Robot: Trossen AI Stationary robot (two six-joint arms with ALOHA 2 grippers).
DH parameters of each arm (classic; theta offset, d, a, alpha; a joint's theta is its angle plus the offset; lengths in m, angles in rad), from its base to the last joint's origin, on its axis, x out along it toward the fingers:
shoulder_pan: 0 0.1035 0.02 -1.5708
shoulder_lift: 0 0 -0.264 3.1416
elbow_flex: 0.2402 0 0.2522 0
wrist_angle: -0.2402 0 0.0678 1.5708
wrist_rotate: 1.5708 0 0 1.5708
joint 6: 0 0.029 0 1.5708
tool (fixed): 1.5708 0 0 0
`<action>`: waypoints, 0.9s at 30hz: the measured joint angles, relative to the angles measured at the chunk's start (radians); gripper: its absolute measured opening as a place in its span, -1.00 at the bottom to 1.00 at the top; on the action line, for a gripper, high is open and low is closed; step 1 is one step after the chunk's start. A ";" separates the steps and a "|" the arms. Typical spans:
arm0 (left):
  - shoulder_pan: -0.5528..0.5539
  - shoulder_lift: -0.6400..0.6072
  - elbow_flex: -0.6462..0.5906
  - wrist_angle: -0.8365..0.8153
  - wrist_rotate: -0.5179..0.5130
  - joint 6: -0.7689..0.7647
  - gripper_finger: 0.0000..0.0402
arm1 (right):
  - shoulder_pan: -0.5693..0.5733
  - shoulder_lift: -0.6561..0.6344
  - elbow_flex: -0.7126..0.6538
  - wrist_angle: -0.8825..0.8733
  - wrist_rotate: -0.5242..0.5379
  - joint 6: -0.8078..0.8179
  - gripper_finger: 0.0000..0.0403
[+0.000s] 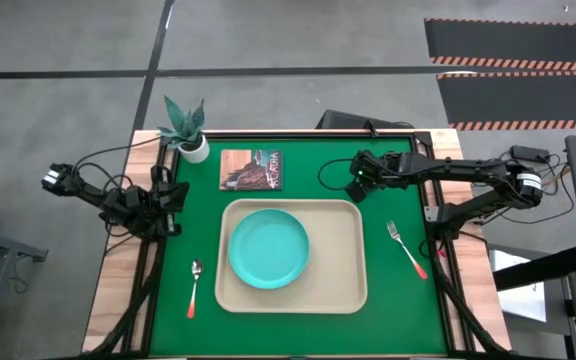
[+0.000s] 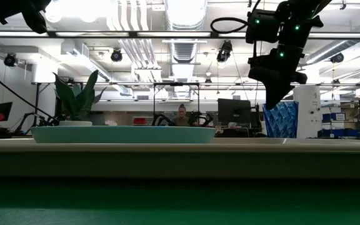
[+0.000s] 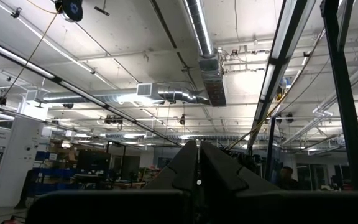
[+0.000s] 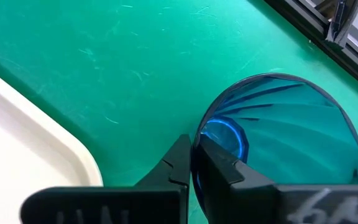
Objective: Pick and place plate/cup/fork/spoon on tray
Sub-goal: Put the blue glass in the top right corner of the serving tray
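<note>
a grey concrete floor is lying around the table, with hazard-striped black mats nearby. bright ceiling lights and silver ducts are hanging overhead.

The tray lies at the middle of the table, toward its near edge. The plate sits on the tray's left half. The spoon lies on the table left of the tray, apart from it; the fork lies right of the tray, also apart. Behind the tray lies a picture card, and left of the card, at the table's far left corner, stands a potted plant. The cup stands on the table beyond the tray's far right corner, under the right gripper. The left gripper rests at the table's left edge.
</note>
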 joint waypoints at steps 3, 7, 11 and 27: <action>0.000 0.000 0.000 0.000 0.000 0.000 -0.98 | 0.000 -0.003 0.000 0.001 0.000 -0.005 -0.95; 0.000 0.000 0.000 0.000 -0.003 0.000 -0.98 | 0.000 -0.011 0.000 0.001 0.001 -0.006 -0.95; 0.000 0.000 0.000 0.000 -0.020 0.000 -0.98 | 0.000 -0.013 0.006 -0.007 0.001 -0.010 -0.95; 0.000 0.000 0.000 0.000 -0.021 0.000 -0.98 | 0.039 -0.007 0.196 -0.114 -0.008 -0.032 -0.95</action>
